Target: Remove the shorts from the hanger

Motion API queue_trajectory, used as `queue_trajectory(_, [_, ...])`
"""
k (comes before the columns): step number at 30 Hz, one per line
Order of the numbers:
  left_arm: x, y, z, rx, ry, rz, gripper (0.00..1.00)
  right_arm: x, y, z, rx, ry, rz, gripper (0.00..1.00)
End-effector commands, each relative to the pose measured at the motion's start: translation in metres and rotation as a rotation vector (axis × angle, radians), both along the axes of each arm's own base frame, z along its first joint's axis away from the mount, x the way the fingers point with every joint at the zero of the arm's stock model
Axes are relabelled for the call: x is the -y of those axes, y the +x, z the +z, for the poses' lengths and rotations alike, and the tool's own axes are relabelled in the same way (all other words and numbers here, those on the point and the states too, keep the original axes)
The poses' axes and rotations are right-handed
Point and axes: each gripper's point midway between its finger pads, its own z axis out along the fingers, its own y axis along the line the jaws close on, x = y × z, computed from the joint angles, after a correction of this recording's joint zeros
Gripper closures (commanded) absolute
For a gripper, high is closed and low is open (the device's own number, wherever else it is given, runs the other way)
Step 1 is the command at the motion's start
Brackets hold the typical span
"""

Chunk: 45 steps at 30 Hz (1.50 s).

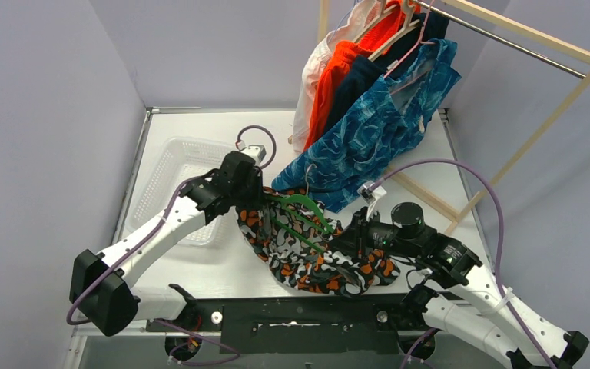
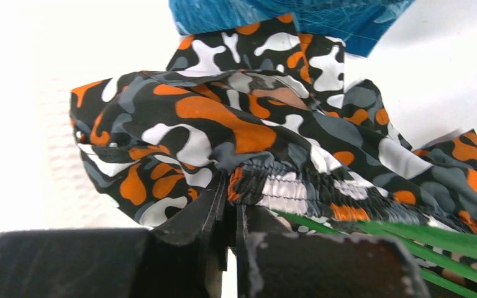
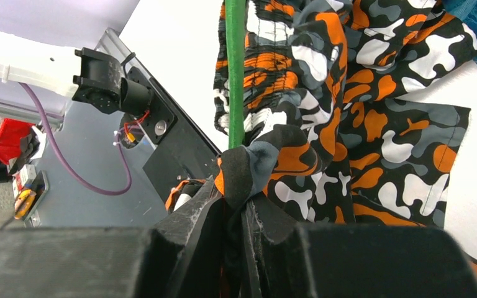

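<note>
Working from the left, I see a white basket [image 1: 170, 165] on the far-left part of the surface [image 1: 215, 265]. Just right of it, my left gripper [image 2: 227, 208] is pressed narrow on the elastic waistband of the camouflage shorts [image 1: 319, 265]. Those shorts are held crumpled above the surface near the middle, between my two arms, with the green hanger [image 1: 301, 217] threaded through them. Further right, my right gripper [image 3: 236, 195] is pinched on a fold of the same shorts where the hanger's bar runs in; I cannot tell whether the bar is caught too. I judge the cloth light, limp and a little slick, so it will stretch and sag rather than push. The gathered waistband looks like the firmest hold. At far right, teal shorts [image 1: 376, 134] hang on the rack [image 1: 536, 140].
</note>
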Motion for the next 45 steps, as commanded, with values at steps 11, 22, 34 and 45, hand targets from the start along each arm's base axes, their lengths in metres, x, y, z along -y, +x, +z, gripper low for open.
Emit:
queue_trajectory(11, [-0.059,0.046,0.015,0.007,-0.07,0.194,1.0,0.015,-0.025,0.029,0.078,0.11,0.031,1.0])
queue_trajectory(22, [-0.081,0.061,0.022,0.036,-0.032,0.277,1.0,0.045,-0.037,0.055,0.216,0.211,-0.041,1.0])
queue_trajectory(34, [-0.098,0.065,0.015,0.004,-0.036,0.335,1.0,0.057,-0.024,0.062,0.298,0.23,-0.135,1.0])
queue_trajectory(45, [-0.041,0.045,0.007,-0.093,-0.278,0.083,0.91,0.041,0.002,0.045,0.262,0.202,-0.184,1.0])
